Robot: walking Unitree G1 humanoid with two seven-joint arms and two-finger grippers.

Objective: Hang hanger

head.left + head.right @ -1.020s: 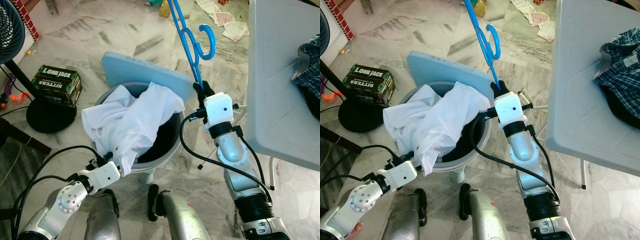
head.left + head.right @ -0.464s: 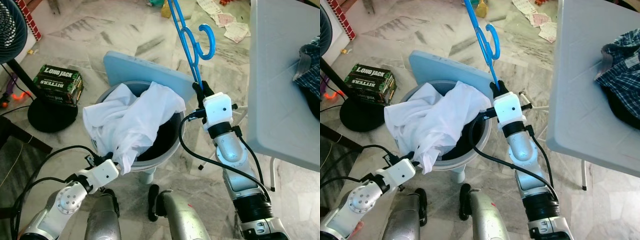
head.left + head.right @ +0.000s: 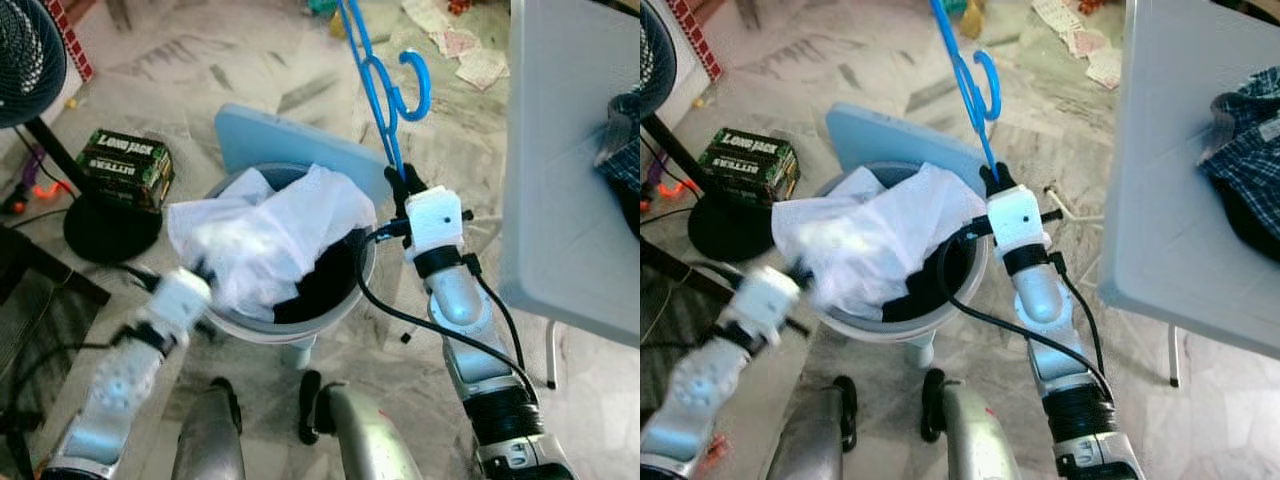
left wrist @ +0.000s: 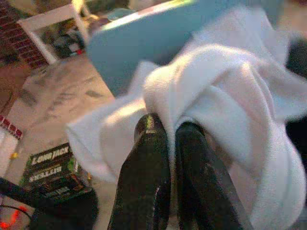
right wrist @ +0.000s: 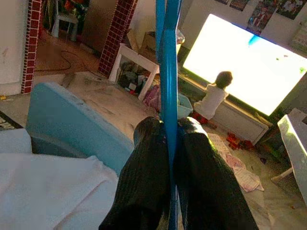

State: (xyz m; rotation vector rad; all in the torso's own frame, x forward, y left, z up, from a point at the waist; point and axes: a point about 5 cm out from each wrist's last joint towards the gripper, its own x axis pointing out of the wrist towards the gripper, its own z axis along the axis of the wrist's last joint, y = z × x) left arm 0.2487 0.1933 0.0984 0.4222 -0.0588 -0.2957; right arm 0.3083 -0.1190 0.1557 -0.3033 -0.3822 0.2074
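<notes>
Blue plastic hanger [image 3: 380, 85] stands upright above the grey laundry basket [image 3: 345, 300], clamped in the right end effector [image 3: 404, 182]. Left end effector [image 4: 165, 132] pinches the white shirt [image 3: 265, 235] over that basket.

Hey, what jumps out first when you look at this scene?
The bright blue hanger, held upright by the right end effector beside the grey table. Next, the white garment heaped over the round basket, pinched by the left end effector.
</notes>
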